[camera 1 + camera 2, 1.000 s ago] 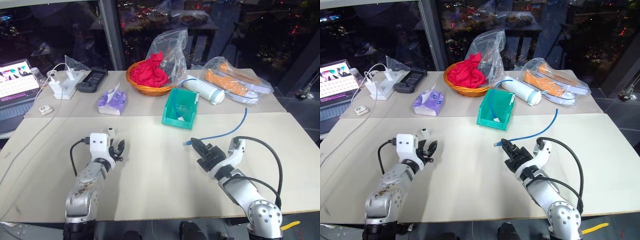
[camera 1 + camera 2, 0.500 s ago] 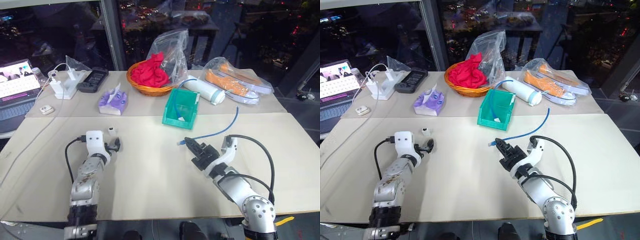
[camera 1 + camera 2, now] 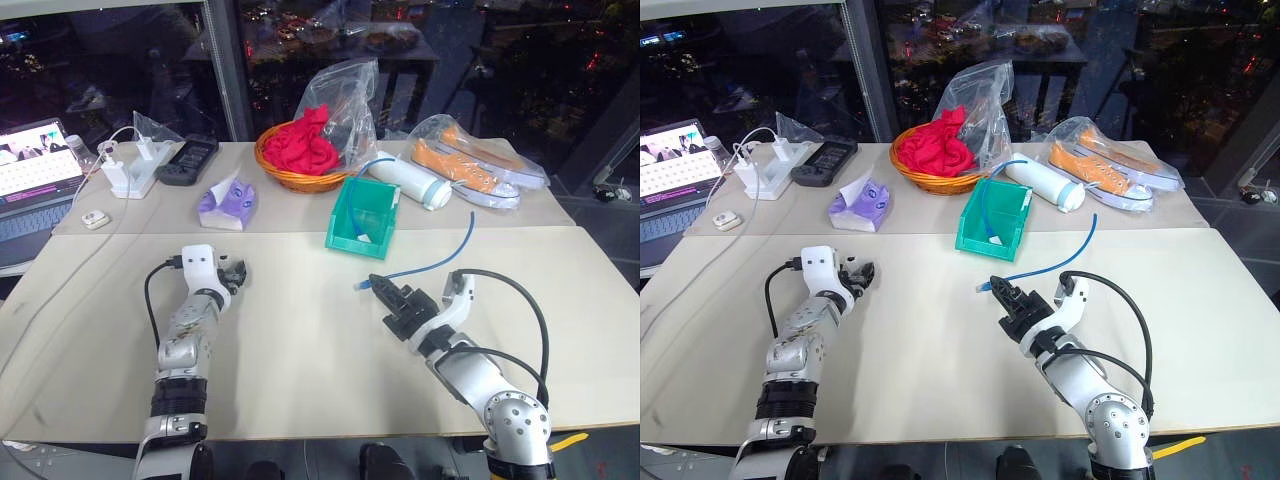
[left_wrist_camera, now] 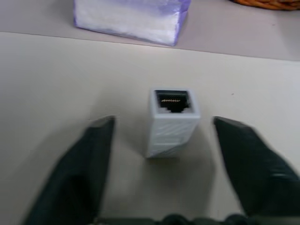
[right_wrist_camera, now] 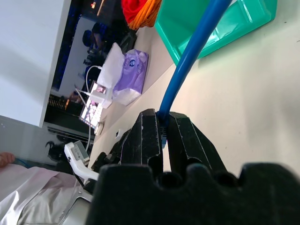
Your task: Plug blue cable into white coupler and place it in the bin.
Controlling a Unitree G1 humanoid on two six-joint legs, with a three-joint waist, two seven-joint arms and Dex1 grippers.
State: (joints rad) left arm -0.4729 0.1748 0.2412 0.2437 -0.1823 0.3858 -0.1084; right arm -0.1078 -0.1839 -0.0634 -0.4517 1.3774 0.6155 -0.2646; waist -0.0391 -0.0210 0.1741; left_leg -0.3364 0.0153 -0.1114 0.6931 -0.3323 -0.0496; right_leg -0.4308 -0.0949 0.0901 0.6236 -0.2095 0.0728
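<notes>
On the worktop (image 3: 300, 380) the bin (image 3: 360, 217) waits for you far back, your right end effector (image 3: 385, 292) pinches the blue cable (image 3: 440, 260) ready to plug, and your spread left end effector (image 4: 161, 150) sits around the white coupler (image 4: 171, 123).

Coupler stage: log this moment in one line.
left gripper: open, straddling coupler | right gripper: shut on cable | bin: no coupler

A thin, flexible light-blue cable (image 3: 432, 264) is arching up off the table, its clear plug (image 3: 362, 285) hovering just in front of a small teal-green plastic bin (image 3: 361, 216). A tiny white boxy coupler (image 4: 172, 122) is standing upright well left of that bin, its open socket showing.
</notes>
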